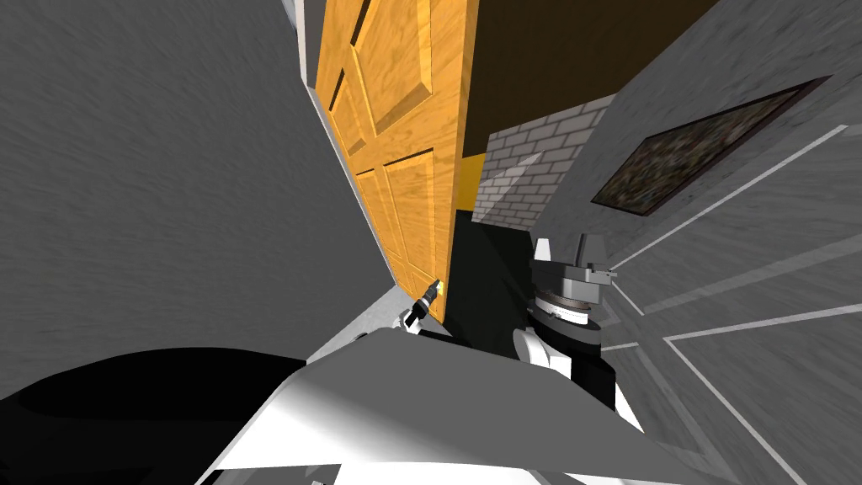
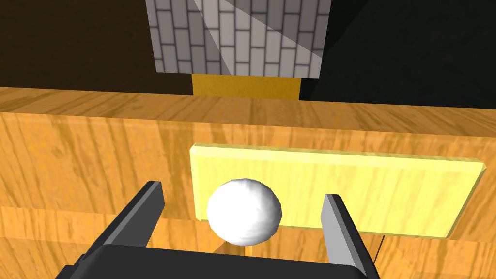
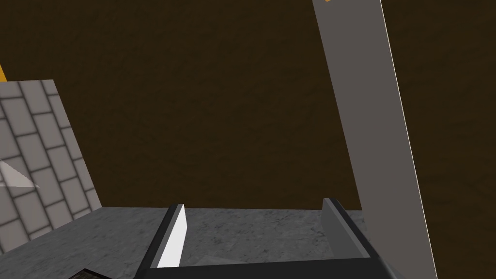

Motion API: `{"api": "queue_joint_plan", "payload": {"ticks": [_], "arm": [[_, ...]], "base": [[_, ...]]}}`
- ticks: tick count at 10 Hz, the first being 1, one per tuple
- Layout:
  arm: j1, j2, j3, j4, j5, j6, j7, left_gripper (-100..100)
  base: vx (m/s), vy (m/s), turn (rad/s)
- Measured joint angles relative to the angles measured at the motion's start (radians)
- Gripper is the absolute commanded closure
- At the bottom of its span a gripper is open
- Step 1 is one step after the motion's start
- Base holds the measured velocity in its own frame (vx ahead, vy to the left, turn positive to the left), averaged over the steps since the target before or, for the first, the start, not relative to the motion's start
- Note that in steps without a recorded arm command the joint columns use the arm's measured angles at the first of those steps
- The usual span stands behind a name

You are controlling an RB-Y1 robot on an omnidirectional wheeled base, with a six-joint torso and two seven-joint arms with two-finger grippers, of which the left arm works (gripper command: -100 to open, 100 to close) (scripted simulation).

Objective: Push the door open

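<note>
The left gripper [image 2: 242,193] has its fingers spread wide. The white round knob [image 2: 244,211] sits between them, touching neither, in front of a pale yellow plate [image 2: 368,198] on the orange wooden door [image 1: 396,126]. The door stands left of centre, with a grey brick wall [image 1: 539,164] beyond its free edge. Further right, the right gripper [image 3: 255,209] is also spread.

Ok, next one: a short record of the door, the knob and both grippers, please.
door: orange wood, ajar; brick wall shows past its edge
knob: white, on a yellow plate on the door
left gripper: open, one finger on each side of the knob, neither touching it
right gripper: open, holds nothing, to the right of the door
</note>
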Motion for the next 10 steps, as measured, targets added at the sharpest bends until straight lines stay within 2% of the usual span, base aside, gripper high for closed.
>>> {"api": "queue_joint_plan", "payload": {"ticks": [5,7,8,10], "arm": [[0.0,0.001,-0.001,0.002,-0.001,0.004,0.0,100],[-0.001,0.001,0.006,0.017,0.003,0.0,-0.004,100],[0.011,0.004,0.011,0.006,0.006,0.008,-0.008,100],[0.01,0.011,0.025,-0.001,0.015,0.016,-0.011,100]], "base": [[-0.009,0.006,-0.004],[0.114,-0.092,0.015],[0.14,-0.117,0.008],[0.138,-0.11,0.002]]}}
